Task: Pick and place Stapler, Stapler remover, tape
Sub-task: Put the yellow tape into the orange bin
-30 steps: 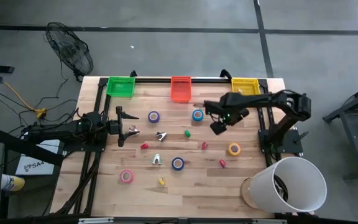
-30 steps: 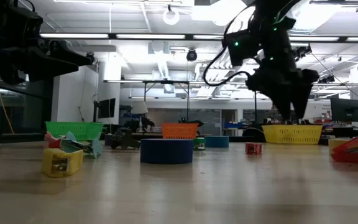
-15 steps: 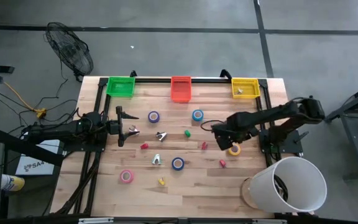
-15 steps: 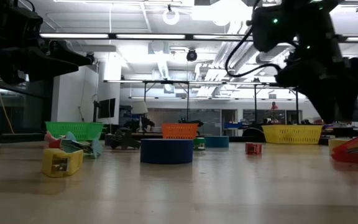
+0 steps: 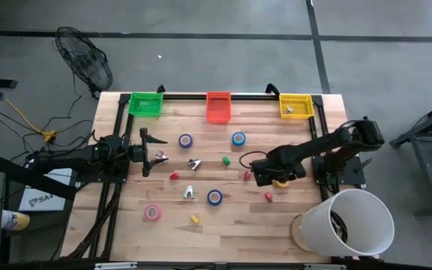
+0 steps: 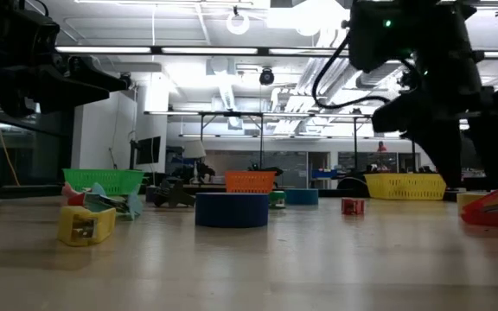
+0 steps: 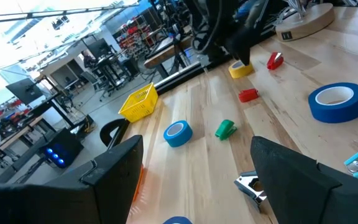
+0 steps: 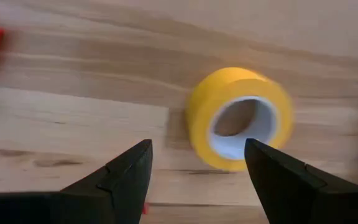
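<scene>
My right gripper (image 5: 263, 173) (image 8: 197, 182) is open and low over the table, just short of the yellow tape roll (image 8: 240, 118) (image 5: 283, 181), which lies flat on the wood; the fingers do not touch it. My left gripper (image 5: 148, 154) (image 7: 197, 180) waits open at the table's left side, near a silver staple remover (image 5: 160, 157). Other tape rolls lie flat: purple (image 5: 185, 140), blue (image 5: 238, 139), blue (image 5: 214, 197) and pink (image 5: 152, 212). Small red staplers (image 5: 247, 175) (image 5: 268, 197) lie close to the right gripper.
Green (image 5: 145, 103), orange (image 5: 218, 106) and yellow (image 5: 296, 105) bins stand along the far edge. A white bucket (image 5: 351, 221) sits at the near right corner. More staple removers (image 5: 194, 163) (image 5: 189, 193) and green (image 5: 226, 160), red (image 5: 175, 175) and yellow (image 5: 195, 219) staplers are scattered mid-table.
My right gripper has swung from beside the far blue tape roll toward the near edge and come down over the yellow tape roll. Nothing on the table has moved.
</scene>
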Available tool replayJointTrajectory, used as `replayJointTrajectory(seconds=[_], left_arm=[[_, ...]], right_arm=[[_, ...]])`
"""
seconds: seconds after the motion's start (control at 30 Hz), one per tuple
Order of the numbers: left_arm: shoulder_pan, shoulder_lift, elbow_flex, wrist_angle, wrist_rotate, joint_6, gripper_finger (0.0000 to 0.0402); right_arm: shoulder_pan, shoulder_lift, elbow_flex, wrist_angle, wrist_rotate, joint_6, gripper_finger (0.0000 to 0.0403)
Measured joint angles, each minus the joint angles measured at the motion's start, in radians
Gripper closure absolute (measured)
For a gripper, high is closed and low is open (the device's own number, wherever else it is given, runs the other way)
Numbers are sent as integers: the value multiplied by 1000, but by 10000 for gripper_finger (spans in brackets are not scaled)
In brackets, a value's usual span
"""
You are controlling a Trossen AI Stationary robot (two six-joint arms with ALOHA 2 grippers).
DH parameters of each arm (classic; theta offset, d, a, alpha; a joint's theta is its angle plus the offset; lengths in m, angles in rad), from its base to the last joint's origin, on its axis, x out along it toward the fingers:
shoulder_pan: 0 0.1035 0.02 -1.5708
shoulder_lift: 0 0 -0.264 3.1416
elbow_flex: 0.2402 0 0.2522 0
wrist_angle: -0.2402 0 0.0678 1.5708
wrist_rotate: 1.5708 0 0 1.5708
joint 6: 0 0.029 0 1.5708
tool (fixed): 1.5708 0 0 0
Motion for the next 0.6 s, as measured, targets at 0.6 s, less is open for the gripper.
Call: replayJointTrajectory(seconds=[0.6], left_arm=[[0,0,0,0,0,0,108]], right_arm=[[-3,116,1,79,19,18,201]])
